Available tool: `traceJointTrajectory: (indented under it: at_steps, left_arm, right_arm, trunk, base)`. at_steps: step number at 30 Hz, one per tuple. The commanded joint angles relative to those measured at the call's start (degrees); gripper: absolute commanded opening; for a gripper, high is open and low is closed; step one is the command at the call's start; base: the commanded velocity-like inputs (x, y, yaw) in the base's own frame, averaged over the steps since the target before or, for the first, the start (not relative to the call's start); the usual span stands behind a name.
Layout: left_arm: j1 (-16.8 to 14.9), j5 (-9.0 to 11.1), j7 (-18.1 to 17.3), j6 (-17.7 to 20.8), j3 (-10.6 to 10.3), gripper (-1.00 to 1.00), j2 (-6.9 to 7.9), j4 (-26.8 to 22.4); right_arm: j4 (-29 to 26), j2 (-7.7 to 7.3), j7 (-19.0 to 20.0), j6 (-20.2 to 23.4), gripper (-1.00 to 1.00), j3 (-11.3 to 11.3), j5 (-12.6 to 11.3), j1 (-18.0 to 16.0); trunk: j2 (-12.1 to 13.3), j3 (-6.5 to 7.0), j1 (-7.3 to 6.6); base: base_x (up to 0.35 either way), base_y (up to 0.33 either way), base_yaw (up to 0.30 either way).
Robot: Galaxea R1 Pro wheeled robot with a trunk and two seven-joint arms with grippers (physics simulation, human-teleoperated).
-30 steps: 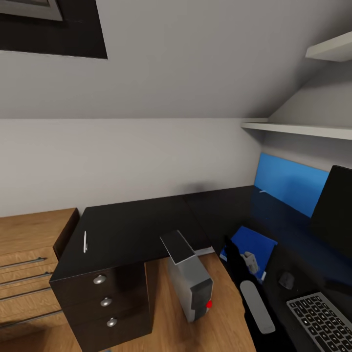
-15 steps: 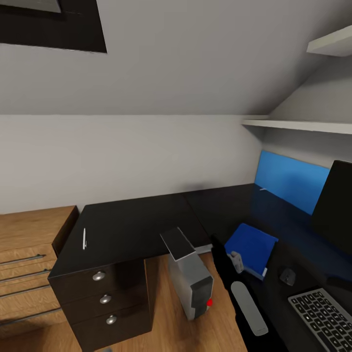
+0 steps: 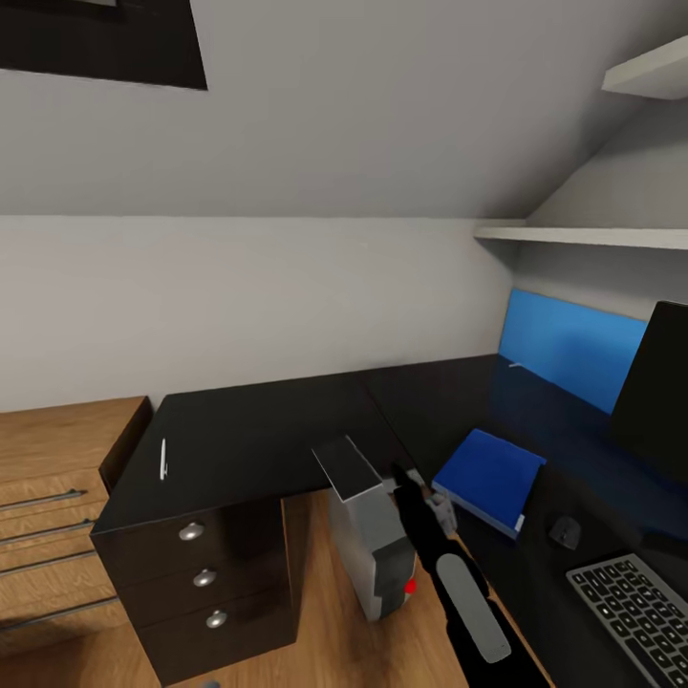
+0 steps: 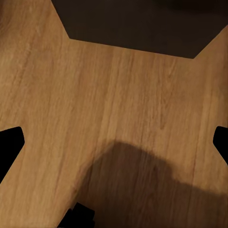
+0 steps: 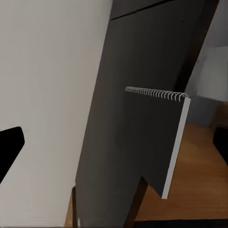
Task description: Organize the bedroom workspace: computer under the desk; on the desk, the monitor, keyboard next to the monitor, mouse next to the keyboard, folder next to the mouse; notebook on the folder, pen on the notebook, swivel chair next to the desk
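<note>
Listing item: notebook [image 5: 142, 137], dark cover, spiral-bound, propped at a tilt over the computer [image 3: 375, 559] at the desk's [image 3: 248, 430] front edge. It sits just ahead of my right pincer [image 3: 403, 478], to its left in the head view, long axis running from the desk edge toward me. Right arm is nearer; I cannot tell whether its pincer is spread or clenched. Left pincer [image 4: 114, 142] is released, over floorboards. Destination: folder [image 3: 487, 478], on the desk to the right.

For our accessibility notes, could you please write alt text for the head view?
An L-shaped black desk holds a white pen, blue folder, mouse, keyboard and monitor. The grey computer stands on the wood floor beside a drawer unit.
</note>
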Motion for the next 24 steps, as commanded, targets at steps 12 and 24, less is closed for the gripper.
traceJointTrajectory:
  at_steps: [12,24]
  left_arm:
    - [-0.05,0.13,0.47,0.22,-0.30,1.00,-0.30,-0.13]
    - [-0.05,0.13,0.47,0.22,-0.28,1.00,-0.32,-0.19]
  right_arm:
    - [3.45,0.03,-0.24,0.35,1.00,0.99,-0.39,-0.04]
    - [3.96,-0.08,-0.23,3.40,1.00,0.69,-1.64,-0.06]
  trunk:
    - [-4.86,-2.22,2.64]
    - [-9.68,-4.38,5.28]
  base:
    - [0.000,0.000,0.000]
    - [0.000,0.000,0.000]
